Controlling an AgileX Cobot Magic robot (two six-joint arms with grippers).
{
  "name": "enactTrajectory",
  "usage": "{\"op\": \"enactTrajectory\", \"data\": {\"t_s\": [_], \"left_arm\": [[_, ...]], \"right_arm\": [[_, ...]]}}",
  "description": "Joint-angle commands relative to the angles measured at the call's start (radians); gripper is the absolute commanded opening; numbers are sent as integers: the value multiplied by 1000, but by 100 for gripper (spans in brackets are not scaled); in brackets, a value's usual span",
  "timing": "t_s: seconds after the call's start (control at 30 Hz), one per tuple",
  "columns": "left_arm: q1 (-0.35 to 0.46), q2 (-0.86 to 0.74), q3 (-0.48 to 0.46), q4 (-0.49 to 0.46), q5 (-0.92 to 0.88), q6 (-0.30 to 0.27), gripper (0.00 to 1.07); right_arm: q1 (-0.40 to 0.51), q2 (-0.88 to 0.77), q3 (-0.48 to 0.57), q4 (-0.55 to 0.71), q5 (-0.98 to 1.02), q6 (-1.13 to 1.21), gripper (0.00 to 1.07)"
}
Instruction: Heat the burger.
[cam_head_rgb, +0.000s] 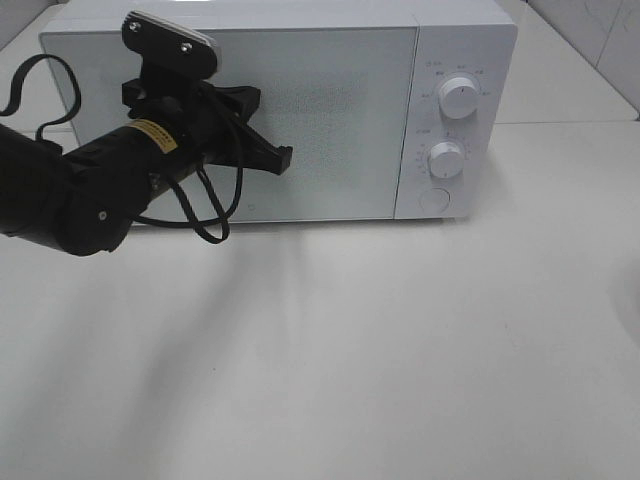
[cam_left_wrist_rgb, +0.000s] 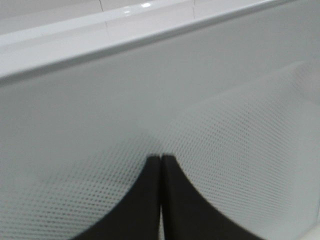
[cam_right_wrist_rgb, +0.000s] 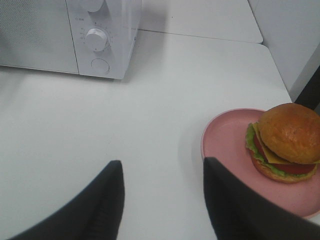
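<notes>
The white table (cam_head_rgb: 330, 350), smooth and matte, fills most of the high view. At its 12 o'clock edge stands the boxy white microwave (cam_head_rgb: 300, 110), its door shut, the glass panel printed with a fine dotted mesh; two round ribbed knobs (cam_head_rgb: 458, 96) and a flat round button (cam_head_rgb: 434, 199) sit on the panel at the 3 o'clock side. The left gripper (cam_head_rgb: 283, 158), hard black plastic trailing looped cable, points at the door, its tapered fingers (cam_left_wrist_rgb: 145, 200) pressed flat together just before the mesh. The right gripper (cam_right_wrist_rgb: 162, 200) hangs above bare table with its fingers spread and nothing between them. Toward 4 o'clock from it lies a round pink plate (cam_right_wrist_rgb: 225, 137) with a raised rim, and on it the burger (cam_right_wrist_rgb: 285, 142), a pitted orange-brown bun over lettuce, cheese and tomato.
</notes>
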Motion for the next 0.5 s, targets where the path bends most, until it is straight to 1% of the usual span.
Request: {"op": "enactTrajectory", "data": {"t_s": [0.03, 0.07, 0.13, 0.37, 0.5], "left_arm": [[16, 32, -115, -193, -25, 61, 0], [16, 32, -115, -193, -25, 61, 0], [4, 36, -141, -205, -16, 78, 0], [-16, 36, -143, -220, -20, 77, 0], [-49, 31, -143, -232, -21, 78, 0]], "right_arm": [[-1, -28, 0, -1, -6, 2, 52], [-1, -28, 0, -1, -6, 2, 52], [-1, -28, 0, -1, -6, 2, 52], [-1, -28, 0, -1, -6, 2, 52], [-1, -28, 0, -1, -6, 2, 52]]}}
